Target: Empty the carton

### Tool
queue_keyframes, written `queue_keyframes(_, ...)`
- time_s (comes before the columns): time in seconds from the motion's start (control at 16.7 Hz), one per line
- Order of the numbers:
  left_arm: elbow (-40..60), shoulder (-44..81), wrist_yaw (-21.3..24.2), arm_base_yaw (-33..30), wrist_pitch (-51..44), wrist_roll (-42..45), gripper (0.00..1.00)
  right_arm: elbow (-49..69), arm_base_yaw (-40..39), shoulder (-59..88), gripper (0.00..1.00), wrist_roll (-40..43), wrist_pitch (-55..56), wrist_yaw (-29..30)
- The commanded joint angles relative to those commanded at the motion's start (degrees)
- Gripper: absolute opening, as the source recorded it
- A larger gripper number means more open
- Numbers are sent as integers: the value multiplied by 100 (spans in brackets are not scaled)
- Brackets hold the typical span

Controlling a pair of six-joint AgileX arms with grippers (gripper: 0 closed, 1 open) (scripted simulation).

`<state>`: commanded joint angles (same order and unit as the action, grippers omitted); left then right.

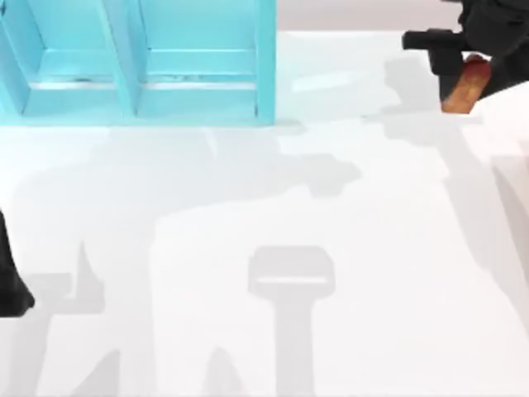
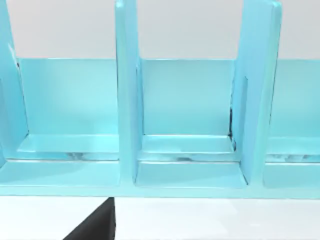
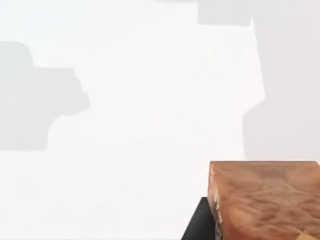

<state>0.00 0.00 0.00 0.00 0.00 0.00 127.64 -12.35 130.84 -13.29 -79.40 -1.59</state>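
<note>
At the far right corner of the white table (image 1: 347, 273), the right gripper (image 1: 463, 70) holds the carton (image 1: 464, 85) clamped between its fingers, lifted and tilted (its amber side fills the right wrist view's corner (image 3: 265, 200)). Along the far left stands a turquoise rack (image 1: 140, 83), its compartments bare. Left arm (image 1: 10, 281) sits parked at the left edge.

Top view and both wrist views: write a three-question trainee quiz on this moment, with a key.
1. True or false: the carton stands on the table beside the blue rack.
2. Which gripper is at the carton? A) left B) right
3. Fill in: the left wrist view looks into the rack's ____ compartments.

Key:
1. False. It is up at the top view's far right corner, at the right gripper, away from the rack.
2. B. The left arm sits at the left edge.
3. Empty.
</note>
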Motion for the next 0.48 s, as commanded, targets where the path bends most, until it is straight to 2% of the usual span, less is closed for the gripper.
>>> queue_keyframes(0.24, 0, 0, 0, 0, 0, 0, 100, 1136, -820, 1246, 0, -886, -262, 100)
queue_keyframes(0.48, 0, 0, 0, 0, 0, 0, 100, 1518, -1121, 1789, 0, -1205, -457, 205)
